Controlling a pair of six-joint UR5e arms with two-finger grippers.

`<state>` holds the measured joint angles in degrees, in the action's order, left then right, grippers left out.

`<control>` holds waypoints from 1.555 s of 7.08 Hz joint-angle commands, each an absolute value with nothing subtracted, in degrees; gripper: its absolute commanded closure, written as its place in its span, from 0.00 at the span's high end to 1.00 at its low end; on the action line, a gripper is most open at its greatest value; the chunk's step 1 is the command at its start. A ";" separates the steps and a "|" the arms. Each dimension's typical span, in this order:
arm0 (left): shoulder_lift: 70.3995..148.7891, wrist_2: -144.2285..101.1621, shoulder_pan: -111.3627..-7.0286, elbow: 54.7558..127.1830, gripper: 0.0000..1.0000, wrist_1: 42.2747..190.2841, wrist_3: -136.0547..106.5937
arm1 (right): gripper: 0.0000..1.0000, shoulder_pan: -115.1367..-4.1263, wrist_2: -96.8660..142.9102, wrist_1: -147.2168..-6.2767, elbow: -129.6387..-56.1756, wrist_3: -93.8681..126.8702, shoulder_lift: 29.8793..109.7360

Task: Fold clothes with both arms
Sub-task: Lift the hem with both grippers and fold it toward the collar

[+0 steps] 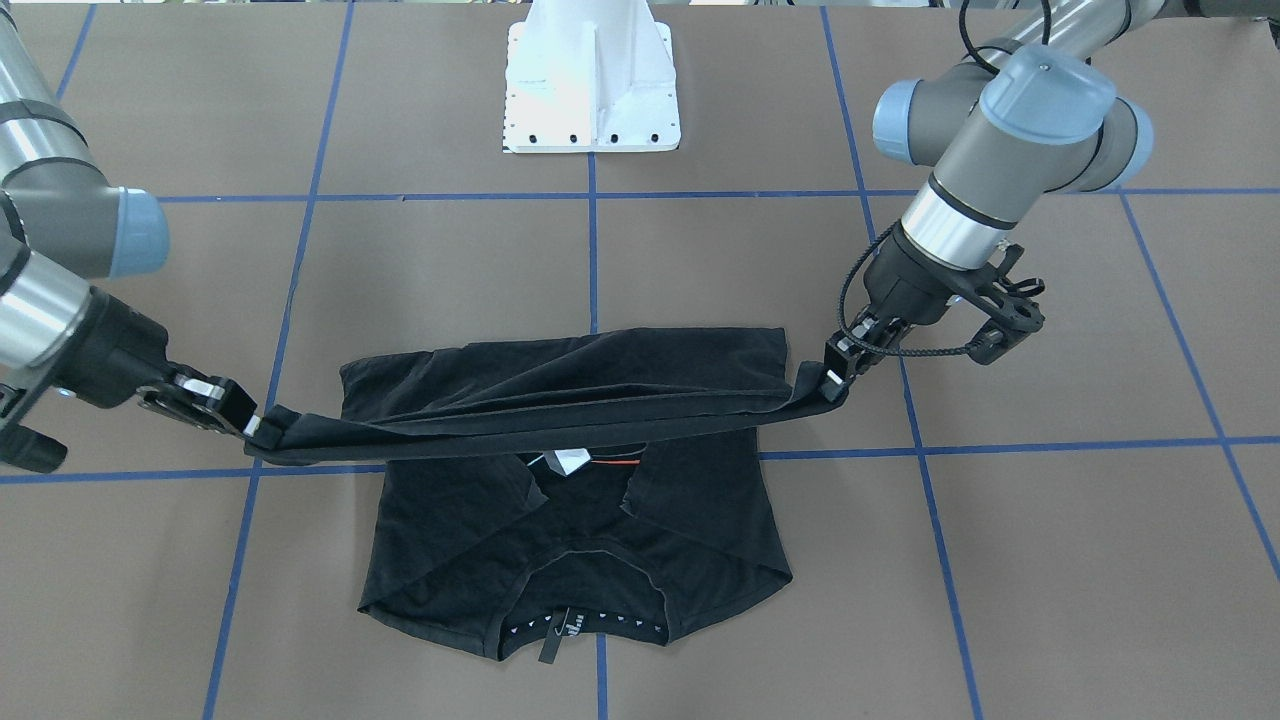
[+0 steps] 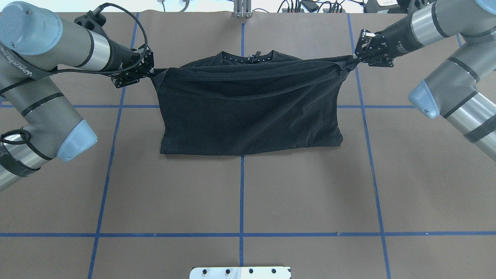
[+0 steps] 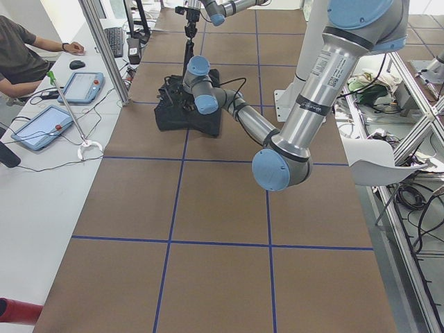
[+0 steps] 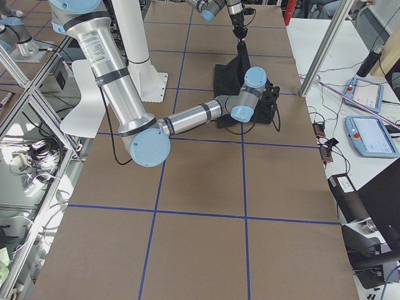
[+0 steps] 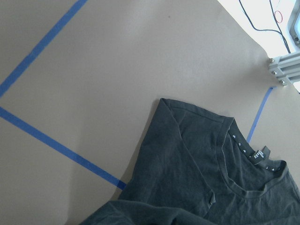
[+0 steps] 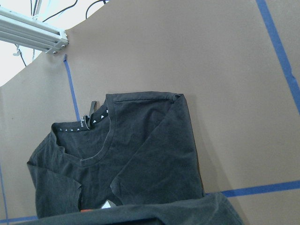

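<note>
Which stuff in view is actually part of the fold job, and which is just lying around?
Job:
- T-shirt
- left tool, shut on the shirt's lifted edge
- right tool, shut on the same edge

Lying about:
- white base
- keyboard
- mouse

T-shirt (image 2: 248, 116): graphic (image 1: 575, 461) hidden under lifted fold (image 1: 560, 405); only a white-and-red sliver shows.
Grippers: left gripper (image 1: 835, 378) and right gripper (image 1: 252, 425), fingertips buried in the bunched cloth they pinch.
Arms: left arm (image 1: 1000, 150) and right arm (image 1: 50, 220), cut off at picture edges.
Base: white pedestal (image 1: 592, 90), top cropped.
</note>
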<state>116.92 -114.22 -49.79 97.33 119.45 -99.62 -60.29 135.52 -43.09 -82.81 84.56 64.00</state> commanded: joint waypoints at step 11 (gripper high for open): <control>125.77 -108.63 -49.84 76.11 0.00 133.59 -105.64 | 0.00 -56.69 128.06 -43.33 -71.37 84.81 55.37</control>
<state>125.34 -108.64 -49.98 76.12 133.65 -104.27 -56.72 128.00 -43.31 -71.43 84.67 55.82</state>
